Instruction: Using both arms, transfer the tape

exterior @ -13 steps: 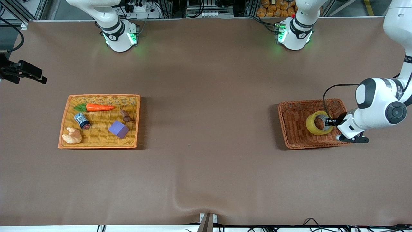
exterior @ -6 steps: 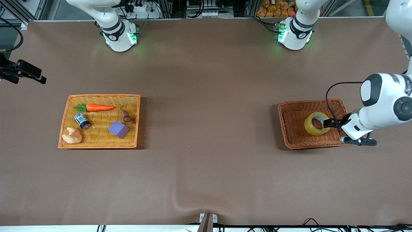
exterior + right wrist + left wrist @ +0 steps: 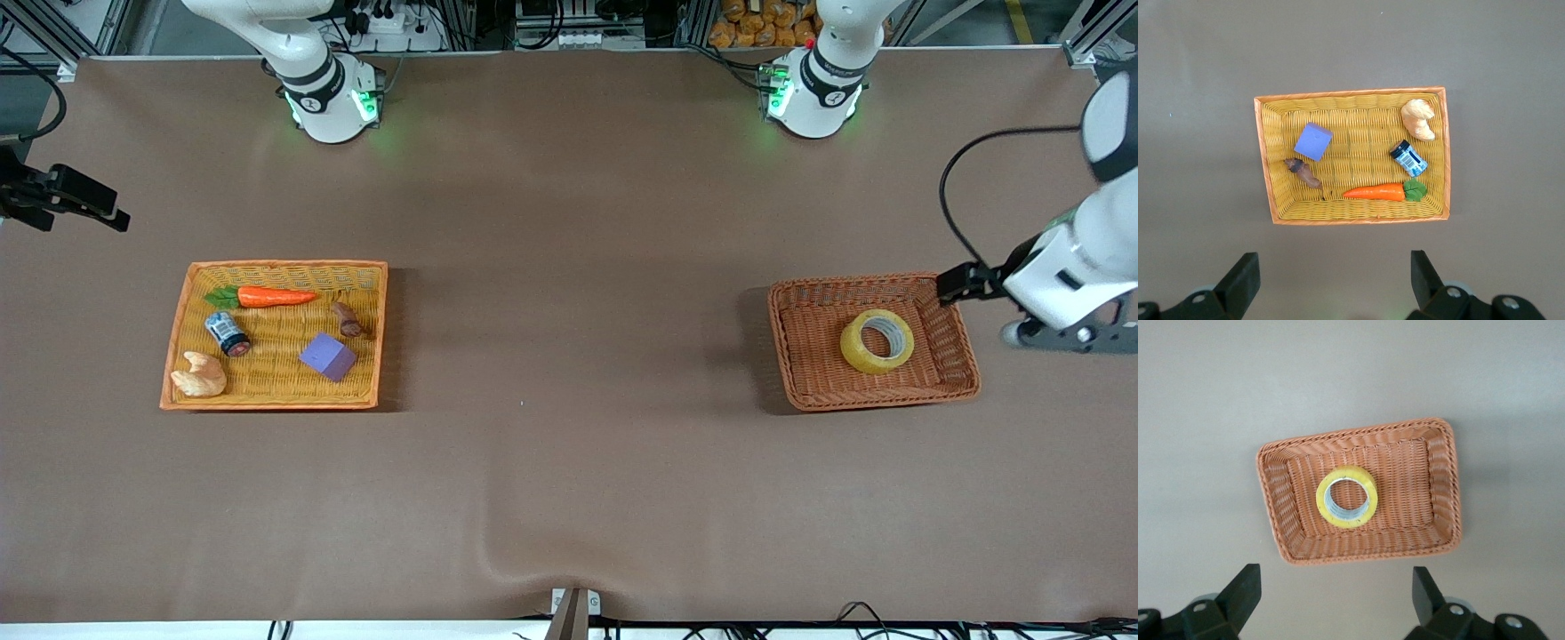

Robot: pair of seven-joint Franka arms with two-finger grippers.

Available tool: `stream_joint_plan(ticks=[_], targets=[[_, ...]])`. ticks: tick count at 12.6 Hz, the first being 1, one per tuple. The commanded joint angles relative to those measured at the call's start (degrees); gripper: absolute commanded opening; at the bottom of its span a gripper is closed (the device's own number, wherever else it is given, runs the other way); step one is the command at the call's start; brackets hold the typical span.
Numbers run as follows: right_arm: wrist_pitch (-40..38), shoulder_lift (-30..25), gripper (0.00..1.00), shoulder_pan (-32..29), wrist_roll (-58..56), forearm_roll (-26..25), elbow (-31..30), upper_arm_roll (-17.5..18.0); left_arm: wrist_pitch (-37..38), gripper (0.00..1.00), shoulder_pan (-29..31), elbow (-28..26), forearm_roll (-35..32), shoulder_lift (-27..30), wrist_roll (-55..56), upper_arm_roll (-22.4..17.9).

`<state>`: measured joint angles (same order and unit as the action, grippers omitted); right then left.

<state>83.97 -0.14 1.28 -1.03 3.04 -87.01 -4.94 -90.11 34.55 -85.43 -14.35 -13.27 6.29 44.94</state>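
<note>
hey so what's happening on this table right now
The tape lies flat in the brown basket at the left arm's end of the table. The left gripper hangs above that basket's edge, jaws open, holding nothing. The right gripper waits open above the yellow basket of toy food.

Two baskets on the tabletop (image 3: 569, 356), well apart. Basket (image 3: 958, 351) at the left arm's end: tape (image 3: 877, 341) lies flat inside, near its middle. Left claw (image 3: 949, 284) open, over that basket's corner farthest from the front camera. Tray (image 3: 276, 402) at the right arm's end holds carrot (image 3: 276, 297), can (image 3: 227, 332), block (image 3: 327, 356), croissant (image 3: 199, 375); carrot lies farthest from the camera, croissant nearest. Right claw (image 3: 1331, 280) open above this tray.
</note>
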Motion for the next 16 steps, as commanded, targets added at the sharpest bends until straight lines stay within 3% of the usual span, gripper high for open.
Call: stream_joint_plan(ticks=[1,3,5,6,9,11,12,16], targets=[[-0.56,0.31,1.00,0.48,-0.11,-0.14,1.14,-0.07,2.22,1.00,0.34,0.88,0.90,3.58,1.36,0.67],[-0.56,0.31,1.00,0.57,-0.11,-0.06,1.23,-0.07,3.18,1.00,0.51,0.96,1.95,4.74,0.83,1.37],[-0.56,0.40,1.00,0.57,-0.11,-0.05,1.14,-0.07,3.36,1.00,0.17,0.79,7.12,7.11,0.31,-1.77],[-0.56,0.40,1.00,0.57,-0.11,-0.05,1.23,-0.07,3.36,1.00,-2.71,0.79,7.49,7.81,0.30,-4.92],[-0.65,0.75,1.00,0.57,-0.11,0.03,1.05,-0.07,5.12,1.00,-19.40,0.61,9.76,9.57,0.39,-22.66],[-0.65,0.66,1.00,1.53,-0.03,-0.14,1.23,-0.16,5.12,1.00,-26.78,0.18,10.74,10.10,0.48,-30.06],[-0.65,0.66,1.00,1.54,-0.03,-0.14,1.23,-0.16,5.21,1.00,-28.73,-0.35,10.75,10.97,0.48,-31.83],[-0.65,0.66,1.00,1.45,-0.55,-2.34,1.23,-0.16,5.12,1.00,-29.37,-1.67,13.12,13.00,1.36,-32.72]])
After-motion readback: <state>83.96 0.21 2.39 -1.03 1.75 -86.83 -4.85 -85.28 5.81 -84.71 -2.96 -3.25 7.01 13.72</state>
